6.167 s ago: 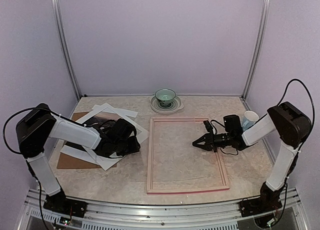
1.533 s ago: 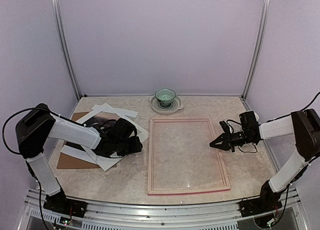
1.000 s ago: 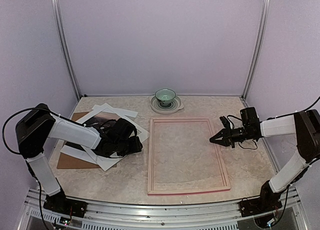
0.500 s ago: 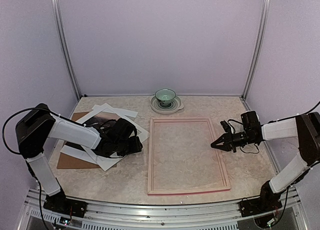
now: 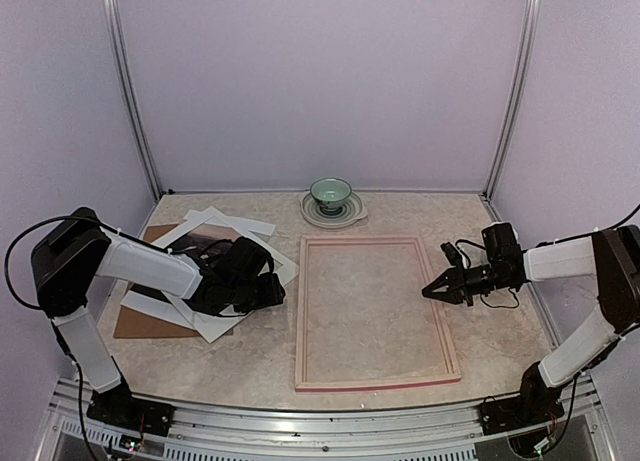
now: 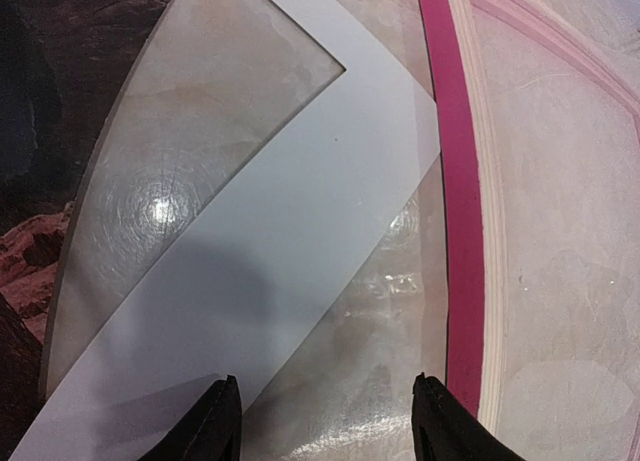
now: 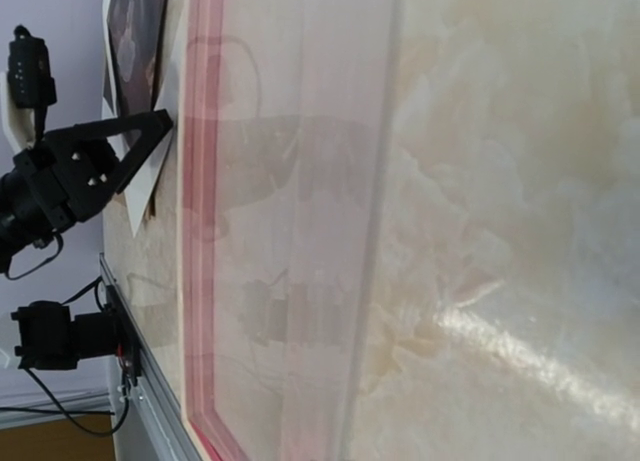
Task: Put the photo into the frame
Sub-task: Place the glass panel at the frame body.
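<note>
At middle left of the overhead view, the left arm bends at the elbow and reaches rightward. The left gripper [image 5: 262,293] sits low over the white mat [image 5: 228,221], jaws apart with nothing between them. The photo [image 5: 192,243] lies among those sheets, mostly hidden by the wrist. The frame [image 5: 298,321] lies flat at centre. At right, the right gripper [image 5: 430,290] points left over the frame's right rim, jaws together; whether it touches the rim is hard to make out.

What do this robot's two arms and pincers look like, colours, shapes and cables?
The left arm and right arm match: white tube-like links between chunky black joint housings, with thin black cables looping out at shoulder and wrist. The left pincer and right pincer are black and two-fingered, with tapering fingers.
</note>
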Action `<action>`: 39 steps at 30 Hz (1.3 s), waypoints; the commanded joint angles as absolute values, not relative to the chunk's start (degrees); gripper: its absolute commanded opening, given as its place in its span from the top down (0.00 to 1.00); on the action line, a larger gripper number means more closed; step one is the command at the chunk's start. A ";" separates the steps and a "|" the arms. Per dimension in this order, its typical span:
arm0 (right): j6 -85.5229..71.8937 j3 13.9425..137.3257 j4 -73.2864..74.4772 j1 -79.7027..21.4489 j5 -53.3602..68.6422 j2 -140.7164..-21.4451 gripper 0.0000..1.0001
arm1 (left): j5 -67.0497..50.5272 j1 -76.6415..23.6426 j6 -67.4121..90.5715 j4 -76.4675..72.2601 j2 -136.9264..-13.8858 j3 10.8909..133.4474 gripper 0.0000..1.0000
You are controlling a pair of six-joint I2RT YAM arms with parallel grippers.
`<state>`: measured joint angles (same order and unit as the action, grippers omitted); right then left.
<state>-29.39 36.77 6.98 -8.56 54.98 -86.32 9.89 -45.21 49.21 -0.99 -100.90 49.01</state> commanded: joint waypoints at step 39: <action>-29.75 34.46 6.77 -8.58 55.10 -83.11 1.00 | 8.58 -45.79 49.64 1.48 -102.30 48.32 0.42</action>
<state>-28.95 35.22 8.56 -8.56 54.26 -83.50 9.89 -45.21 49.23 -0.99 -100.90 49.01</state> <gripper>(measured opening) 0.005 0.583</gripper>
